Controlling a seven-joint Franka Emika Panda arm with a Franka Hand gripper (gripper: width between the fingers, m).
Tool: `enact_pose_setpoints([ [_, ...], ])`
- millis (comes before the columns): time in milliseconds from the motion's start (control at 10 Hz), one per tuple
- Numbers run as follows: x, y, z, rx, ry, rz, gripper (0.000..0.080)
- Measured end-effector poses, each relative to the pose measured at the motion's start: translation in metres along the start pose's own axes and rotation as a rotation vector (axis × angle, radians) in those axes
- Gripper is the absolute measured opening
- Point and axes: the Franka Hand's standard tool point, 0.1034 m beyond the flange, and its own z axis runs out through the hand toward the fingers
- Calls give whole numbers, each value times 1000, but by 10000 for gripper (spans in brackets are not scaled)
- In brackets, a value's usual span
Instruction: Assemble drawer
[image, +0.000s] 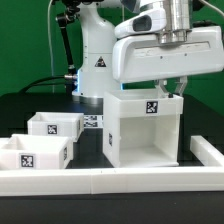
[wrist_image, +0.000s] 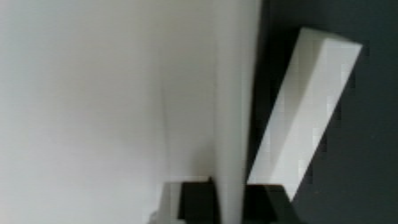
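Exterior view
Housing (image: 145, 135): stands upright on the surface (image: 20, 112) with its open face to the camera, right of centre in the exterior view, close to the rail (image: 110, 182).
Tool (image: 170, 92): comes down on the housing's top edge from directly above. A top hold like this probably lets the arm (image: 100, 45) slide or lift the whole box without tipping it.
Trays: two, both loose and open side up at the exterior view's left. The far tray (image: 55, 125) and the near tray (image: 35, 155) sit just beside each other, and neither is in the housing.
Why apart: the trays likely wait until the housing is squared up against the rail.
Marker board (image: 91, 122): lies flat between the far tray and the housing.
Surface: black and matt, with white rail along the front and the right edge.
Room: green screen behind, cables near the arm base.

Wrist view
Housing (wrist_image: 89, 100): a broad white face fills most of the frame, blurred.
Tool (wrist_image: 231, 203): the dark fingers (wrist_image: 192, 200) sit on either side of a thin white wall with no gap showing, so it reads as clamped on the housing.
Slab (wrist_image: 302, 110): white and tilted, beyond a dark gap. Possibly the rail, but I cannot tell.
Task state: early, with both trays yet to be slid in.
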Motion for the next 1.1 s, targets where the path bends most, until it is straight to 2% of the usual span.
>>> enact_pose_setpoints([
  [400,-1,-2,-1,0,0,-4,38],
  [500,3,-2,1,2,3,1,38],
  [700,19,-3,4,5,22,25,38],
  [800,24,1,5,5,29,12,38],
  [900,28,10,4,2,37,6,38],
  [1100,29,7,4,3,39,13,38],
])
